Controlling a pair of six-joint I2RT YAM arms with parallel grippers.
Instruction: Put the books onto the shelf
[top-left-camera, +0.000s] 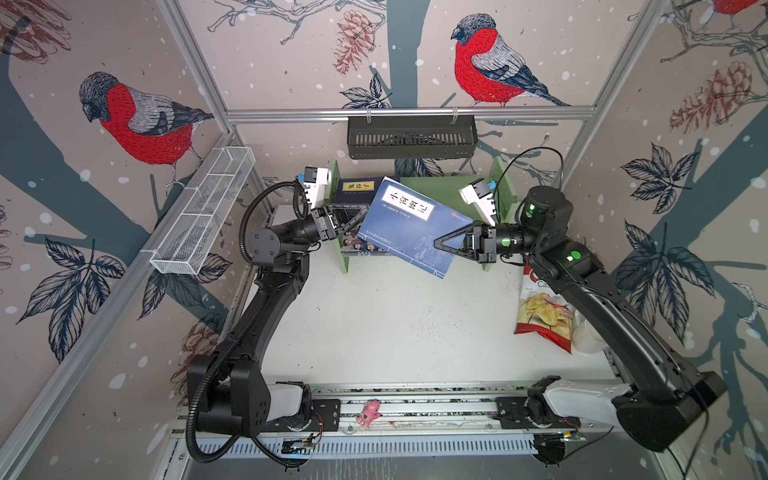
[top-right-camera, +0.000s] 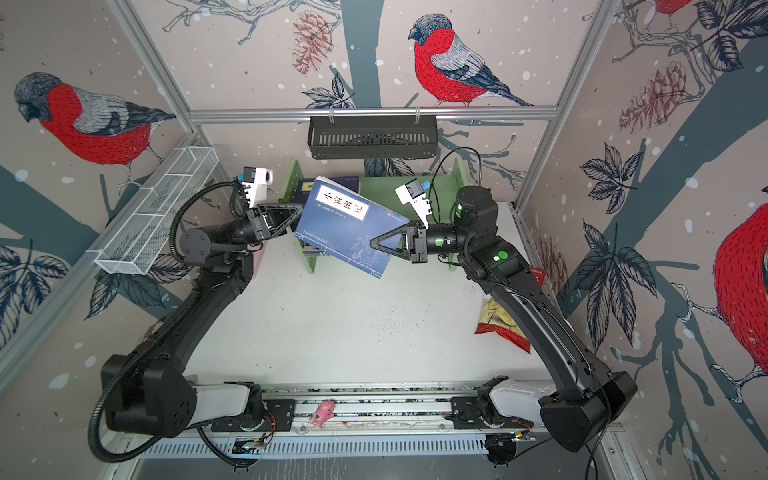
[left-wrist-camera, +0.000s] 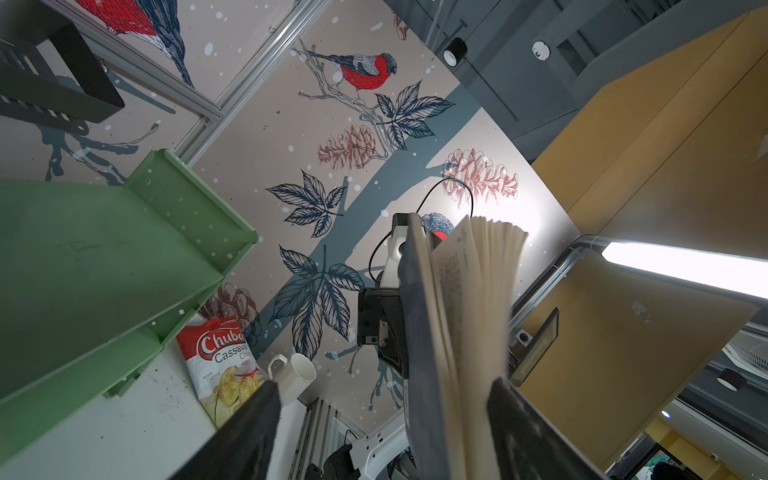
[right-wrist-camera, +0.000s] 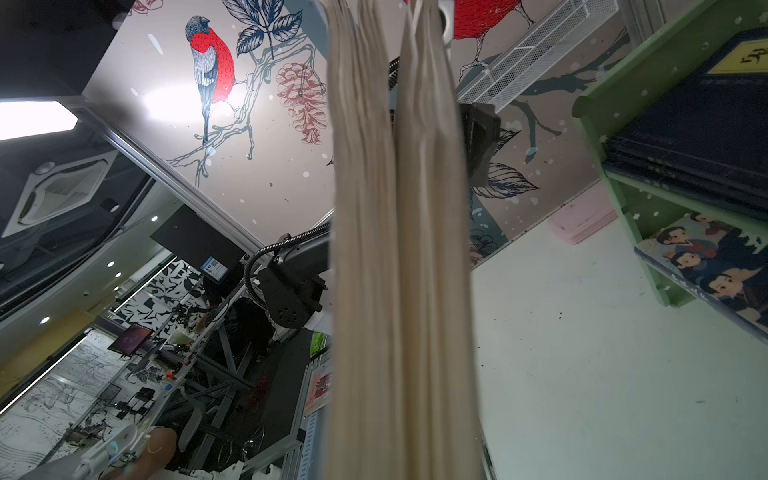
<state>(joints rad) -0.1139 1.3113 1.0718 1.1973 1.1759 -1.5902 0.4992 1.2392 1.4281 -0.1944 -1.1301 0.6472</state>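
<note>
A blue book with a white title label hangs tilted in the air in front of the light green shelf. My right gripper is shut on its right edge; in the right wrist view its cream pages hide the fingers. My left gripper stands open around the book's left corner, pages fanned near one finger. Dark navy books lie on the upper tier. A cartoon book lies on the lower tier.
A chips bag and a white cup sit at the table's right edge. The black slotted basket hangs behind the shelf, the white wire tray on the left wall. A pink case lies by the wall.
</note>
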